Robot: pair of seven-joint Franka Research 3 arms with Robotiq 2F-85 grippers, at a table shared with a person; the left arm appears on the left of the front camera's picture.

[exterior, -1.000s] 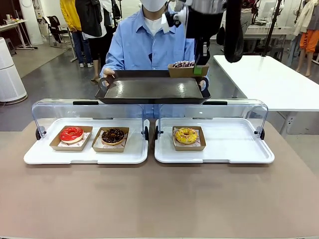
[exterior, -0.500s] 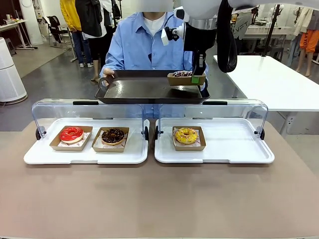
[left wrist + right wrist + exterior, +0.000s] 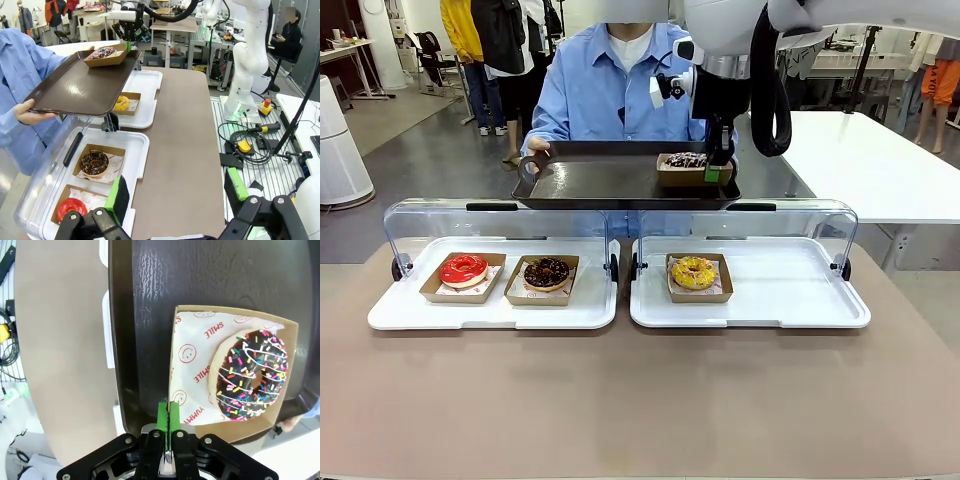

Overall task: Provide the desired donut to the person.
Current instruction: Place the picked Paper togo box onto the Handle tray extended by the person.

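The left gripper (image 3: pixel 177 197) stands wide open, its base cut off by the bottom edge of the wrist view. Ahead and to its left lie the red donut (image 3: pixel 70 209) and the chocolate donut (image 3: pixel 94 162) in a white display tray (image 3: pixel 141 165), with bare tabletop (image 3: pixel 175 125) straight ahead. The person (image 3: pixel 610 90) grips the dark serving tray (image 3: pixel 610 180) at its left handle; the other hand is hidden behind the right arm. The right gripper (image 3: pixel 168 412) is pinched on the near wall of the paper box (image 3: pixel 195 360) holding the sprinkled donut (image 3: pixel 252 375), just beyond its fingertips at the tray's right corner. Whether the box base touches the tray is unclear. Left of this gripper the serving tray is bare. Below it sits the yellow donut (image 3: pixel 693 272).
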